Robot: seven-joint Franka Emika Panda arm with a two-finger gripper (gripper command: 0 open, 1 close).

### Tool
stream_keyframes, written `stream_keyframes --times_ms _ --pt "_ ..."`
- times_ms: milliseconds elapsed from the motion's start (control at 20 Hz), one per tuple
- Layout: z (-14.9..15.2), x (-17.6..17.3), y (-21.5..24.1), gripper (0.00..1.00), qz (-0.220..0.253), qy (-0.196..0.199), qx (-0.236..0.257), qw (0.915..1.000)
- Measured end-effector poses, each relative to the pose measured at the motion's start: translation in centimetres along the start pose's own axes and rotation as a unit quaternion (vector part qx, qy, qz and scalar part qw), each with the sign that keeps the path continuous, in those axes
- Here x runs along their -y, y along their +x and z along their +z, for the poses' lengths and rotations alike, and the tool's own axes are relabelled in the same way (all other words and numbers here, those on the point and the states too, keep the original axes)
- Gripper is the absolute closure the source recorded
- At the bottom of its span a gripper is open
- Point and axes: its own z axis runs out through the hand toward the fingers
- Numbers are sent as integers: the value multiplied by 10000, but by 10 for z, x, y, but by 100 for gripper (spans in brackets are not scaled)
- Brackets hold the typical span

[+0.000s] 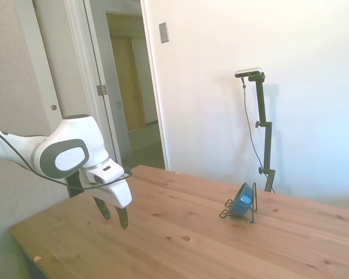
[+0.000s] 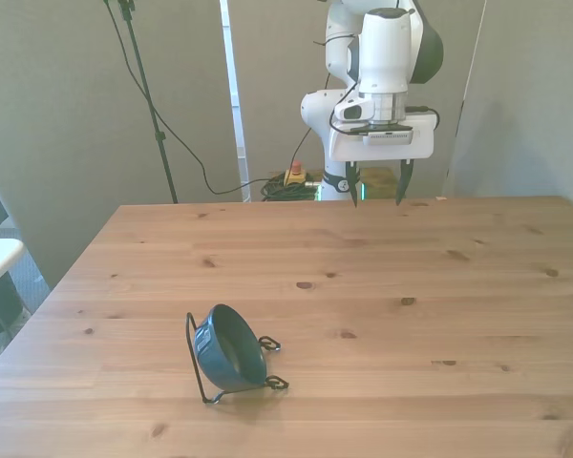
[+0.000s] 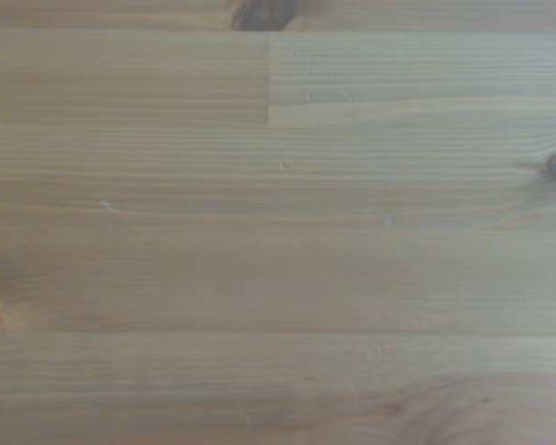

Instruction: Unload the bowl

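The small blue bowl [image 2: 229, 347] stands on its edge, leaning in a thin black wire rack [image 2: 199, 370] near the table's front, toward the front view's left. From the side the bowl [image 1: 242, 201] and the rack [image 1: 252, 209] appear far across the table. My gripper [image 2: 376, 188] hangs open above the table's far edge, well away from the bowl, with nothing between its fingers; in the side view the gripper [image 1: 111, 213] hovers a little above the wood. The wrist view shows only bare wooden boards.
The wooden table [image 2: 439, 315] spreads wide between gripper and bowl. A cable runs down behind the table's far side in the front view. An open doorway [image 1: 131, 87] lies beyond the table in the side view.
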Motion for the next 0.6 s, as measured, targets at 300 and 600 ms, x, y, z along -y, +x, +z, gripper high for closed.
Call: stream_keyframes --times_ms 300,600 --pt "-10 19 22 0 -76 177 -157 9997" --pt "-10 57 108 0 20 250 -714 9971"
